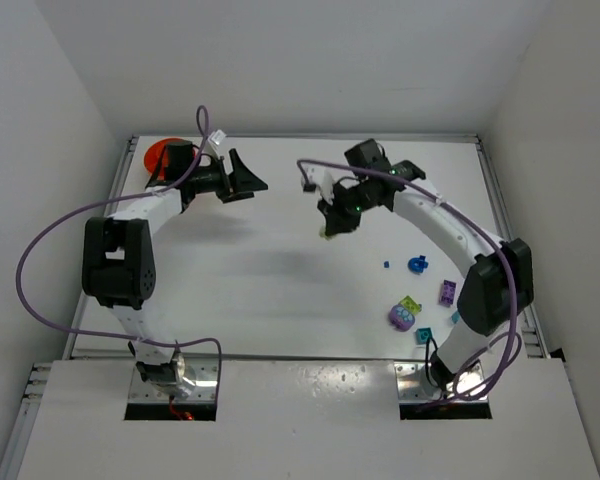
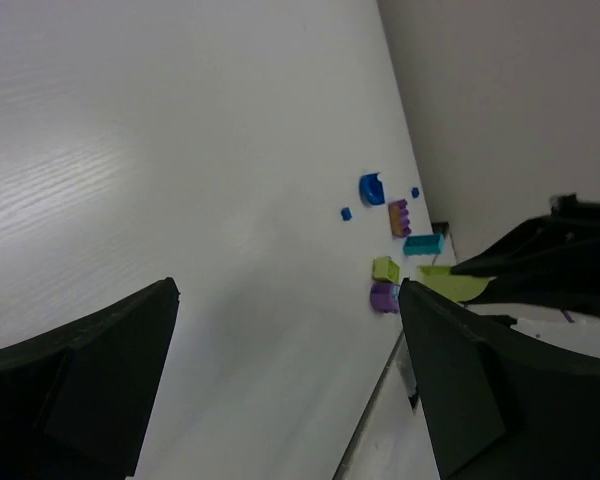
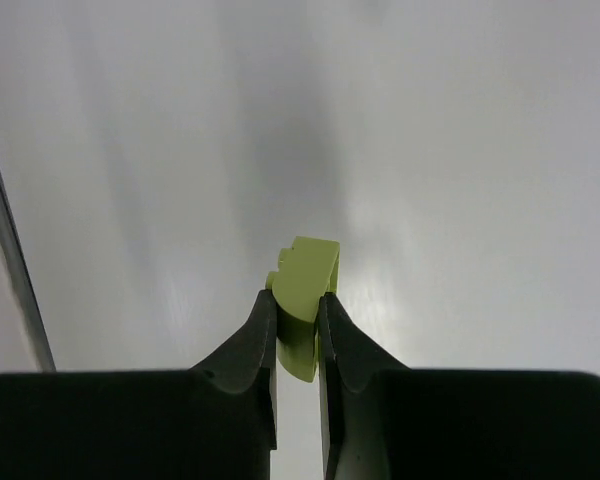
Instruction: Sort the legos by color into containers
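My right gripper (image 3: 297,300) is shut on a lime green lego (image 3: 305,270), which pokes out past the fingertips above the bare white table. From above, that gripper (image 1: 332,228) hangs over the table's middle with the lime lego (image 1: 327,235) at its tip. My left gripper (image 1: 248,180) stands open and holds nothing, at the back left. Just behind it is the orange bowl (image 1: 160,152), partly hidden by the arm. In the left wrist view the left gripper (image 2: 288,290) frames loose legos far off: a blue one (image 2: 372,188), a teal one (image 2: 422,244), a lime one (image 2: 385,268) and a purple one (image 2: 383,296).
Several loose legos lie at the table's right near the right arm: blue (image 1: 417,265), a tiny blue bit (image 1: 387,264), purple (image 1: 447,292), lime (image 1: 410,304), a rounded purple one (image 1: 401,318) and teal (image 1: 422,336). White walls close in the table.
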`<action>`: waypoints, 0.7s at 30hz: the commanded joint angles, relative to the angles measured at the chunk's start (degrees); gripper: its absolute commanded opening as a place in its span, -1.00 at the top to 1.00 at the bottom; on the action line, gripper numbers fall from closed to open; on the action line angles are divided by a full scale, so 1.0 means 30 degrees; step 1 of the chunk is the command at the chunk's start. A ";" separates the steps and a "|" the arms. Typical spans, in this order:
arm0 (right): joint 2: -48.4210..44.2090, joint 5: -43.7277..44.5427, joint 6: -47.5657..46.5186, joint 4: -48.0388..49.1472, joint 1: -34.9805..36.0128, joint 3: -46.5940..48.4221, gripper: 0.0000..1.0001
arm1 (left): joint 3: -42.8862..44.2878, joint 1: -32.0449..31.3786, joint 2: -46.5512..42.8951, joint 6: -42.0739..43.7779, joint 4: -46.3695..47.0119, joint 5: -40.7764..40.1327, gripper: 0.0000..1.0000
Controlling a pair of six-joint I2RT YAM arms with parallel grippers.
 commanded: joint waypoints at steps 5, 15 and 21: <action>0.2814 -0.5745 0.9414 0.4237 -0.0488 0.6119 0.98 | -0.0610 -0.0879 -0.1418 -0.1155 0.3997 0.3331 -0.88; 0.4282 -1.2542 2.0366 1.1319 -0.2360 0.3287 1.00 | 0.0267 -0.1258 -0.1416 0.3376 0.1543 0.7200 -0.65; 0.4458 -1.4685 2.9453 1.9965 -0.3330 -0.0379 1.00 | -0.0255 -0.1873 -0.2614 0.8097 -0.1362 0.7673 -0.65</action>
